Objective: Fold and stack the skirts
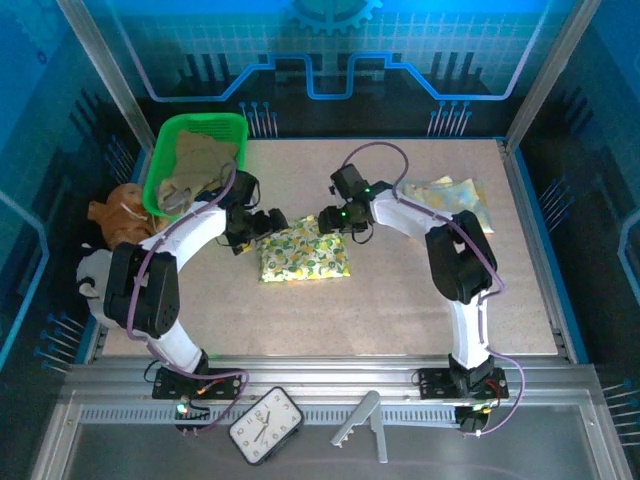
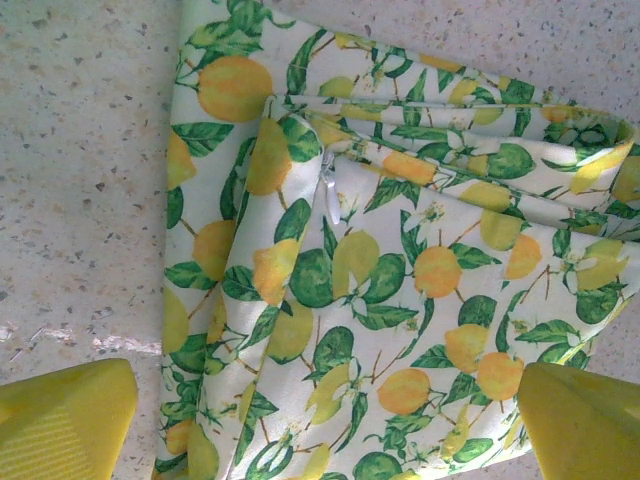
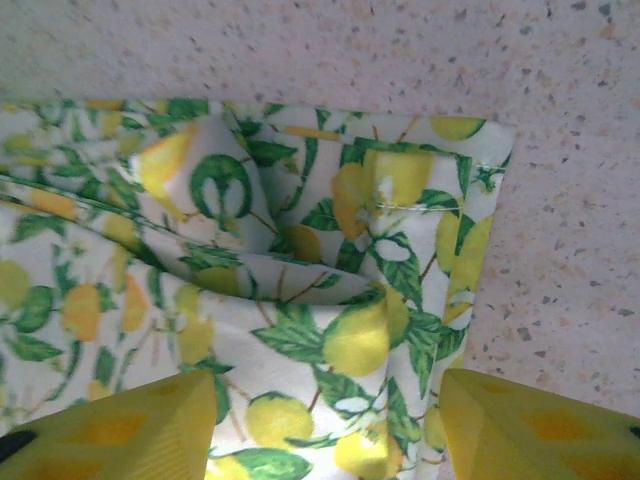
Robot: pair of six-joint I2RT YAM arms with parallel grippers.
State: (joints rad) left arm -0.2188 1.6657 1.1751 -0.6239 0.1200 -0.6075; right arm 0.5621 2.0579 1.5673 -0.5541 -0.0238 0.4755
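Speckled beige table (image 1: pixel 400 310), walled by blue panels, seen from overhead: both arms bend inward and meet at centre frame over the folded lemon-print skirt (image 1: pixel 305 252). The left gripper (image 1: pixel 268 224) is at the skirt's upper left edge, the right gripper (image 1: pixel 330 220) at its upper right. An olive skirt (image 1: pixel 195 168) sits in the green basket (image 1: pixel 160 170) at upper left, and a pastel skirt (image 1: pixel 450 200) lies at upper right. Bare tabletop spreads below.

Left wrist view: yellow fingers (image 2: pixel 60 420) stand wide apart at the lower corners, gripping nothing. The lemon-print skirt's folded edge runs down the left, with bare table beyond.

Right wrist view: fingers (image 3: pixel 530 430) are parted above the lemon-print skirt's corner, holding nothing. Bare table shows at top and right.
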